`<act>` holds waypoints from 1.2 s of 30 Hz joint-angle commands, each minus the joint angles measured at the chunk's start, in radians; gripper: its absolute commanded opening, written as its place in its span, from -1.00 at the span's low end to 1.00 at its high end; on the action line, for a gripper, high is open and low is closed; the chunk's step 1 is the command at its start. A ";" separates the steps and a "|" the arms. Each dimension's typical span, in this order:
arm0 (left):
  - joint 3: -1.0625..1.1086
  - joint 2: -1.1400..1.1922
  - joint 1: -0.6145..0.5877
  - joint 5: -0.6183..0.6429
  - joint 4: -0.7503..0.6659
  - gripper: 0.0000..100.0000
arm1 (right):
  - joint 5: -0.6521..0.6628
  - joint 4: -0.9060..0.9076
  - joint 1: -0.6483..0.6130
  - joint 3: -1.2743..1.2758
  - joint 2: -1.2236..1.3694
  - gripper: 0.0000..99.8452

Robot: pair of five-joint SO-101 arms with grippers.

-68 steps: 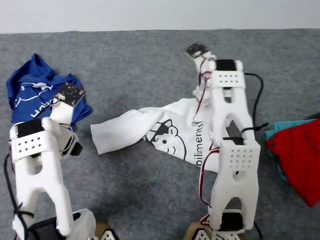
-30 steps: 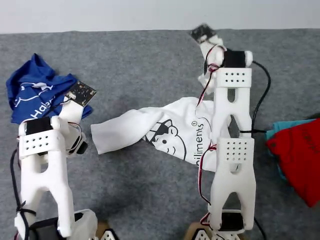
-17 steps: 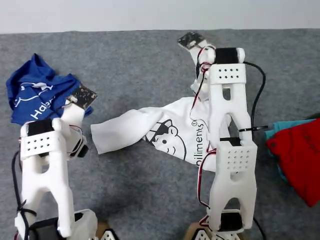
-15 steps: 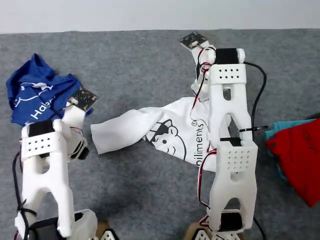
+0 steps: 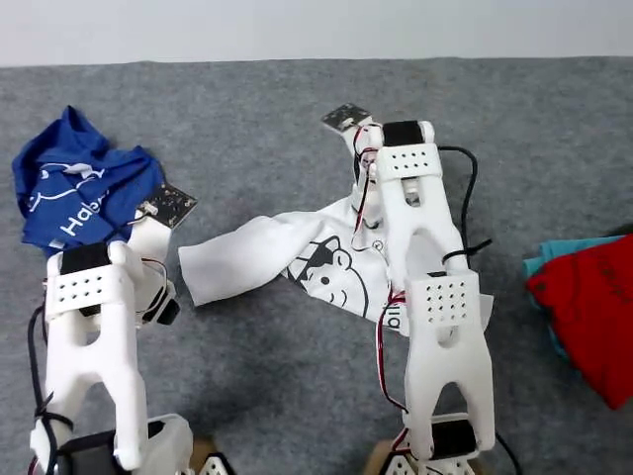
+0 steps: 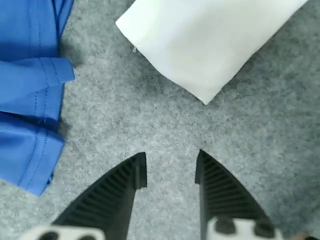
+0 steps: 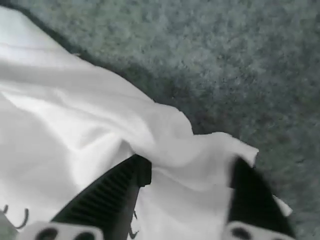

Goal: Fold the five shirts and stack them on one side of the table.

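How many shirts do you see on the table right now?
4: blue shirt bunched at the left, white shirt spread in the centre, red shirt at the right edge, lying over a teal shirt. A fifth may be hidden beneath them.

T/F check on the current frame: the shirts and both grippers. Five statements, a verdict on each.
1. The left gripper is open above bare table, between the blue shirt and the sleeve of the white shirt. True.
2. The white shirt is folded into a neat square. False: it lies spread and rumpled, with the sleeve sticking out.
3. The red shirt lies on a teal shirt on the right side of the table. True.
4. The right gripper is shut on the blue shirt. False: it is open, over the white shirt's rumpled edge.
5. The blue shirt touches the white shirt. False: bare table separates them.
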 commanded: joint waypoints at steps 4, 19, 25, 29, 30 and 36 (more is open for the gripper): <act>-0.007 -0.034 0.003 0.002 -0.005 -0.67 | 0.117 0.062 -0.013 -0.222 -0.062 -0.97; -0.015 -0.034 0.003 0.002 0.043 -0.67 | 0.201 0.145 -0.088 -0.199 -0.519 -0.98; -0.054 -0.035 0.002 0.002 0.146 -0.67 | 0.199 0.145 -0.119 0.385 -0.934 -0.98; -0.076 -0.035 0.002 0.002 0.175 -0.68 | 0.172 0.143 -0.150 0.821 -1.198 -0.98; -0.077 -0.035 0.002 0.002 0.175 -0.68 | 0.155 0.142 -0.157 0.928 -1.250 -0.98; -0.077 -0.035 0.003 0.002 0.181 -0.68 | 0.084 0.091 -0.220 1.404 -1.423 -0.97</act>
